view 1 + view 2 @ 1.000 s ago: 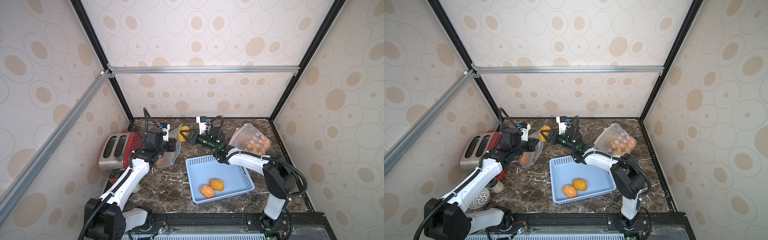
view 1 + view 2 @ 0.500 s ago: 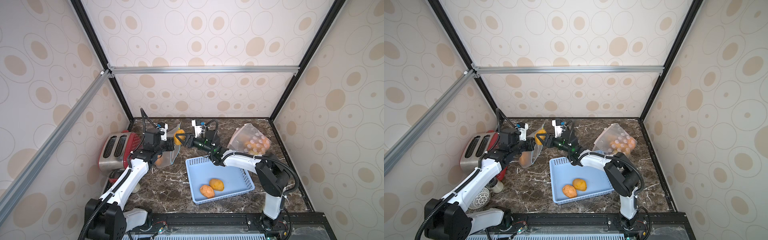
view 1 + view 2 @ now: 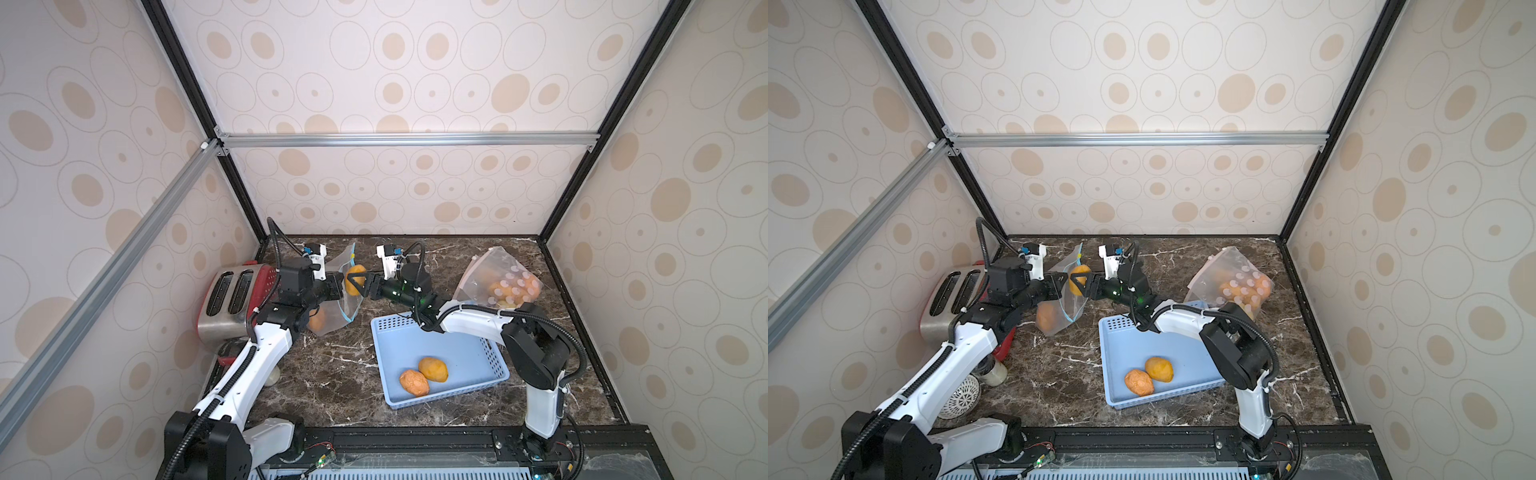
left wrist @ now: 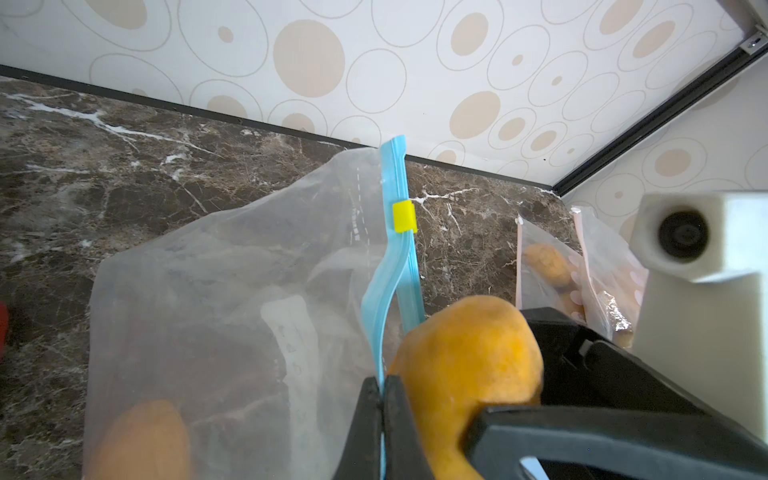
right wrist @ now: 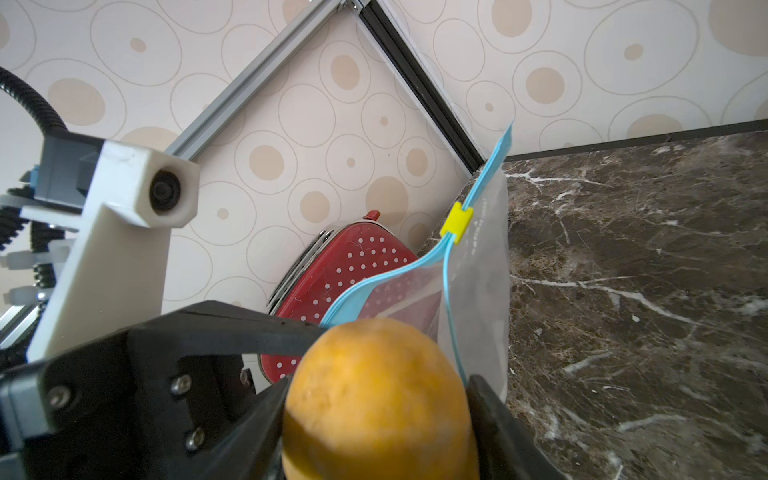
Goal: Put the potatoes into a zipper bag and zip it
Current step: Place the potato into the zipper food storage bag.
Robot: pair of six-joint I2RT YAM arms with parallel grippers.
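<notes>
The left pincer [image 4: 380, 399], shut flat on the blue lip of the zipper bag [image 4: 232, 291], holds the mouth up, one potato [image 3: 318, 321] already inside. The right pincer [image 3: 358, 284], clamped around a second potato [image 5: 374, 395], has closed in on that mouth, so release looks near. Two potatoes [image 3: 413, 382] [image 3: 433, 369] remain in the basket [image 3: 436, 340]; another filled bag [image 3: 498, 278] lies on the bench [image 3: 332, 374] beyond.

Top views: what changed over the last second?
The right gripper, shut on a smooth orange potato, carried it toward the left arm, to the mouth of the clear blue-zippered bag. The left gripper still pinches that bag's rim. Two potatoes in the blue plastic basket and the filled clear bag behind it stayed put.
</notes>
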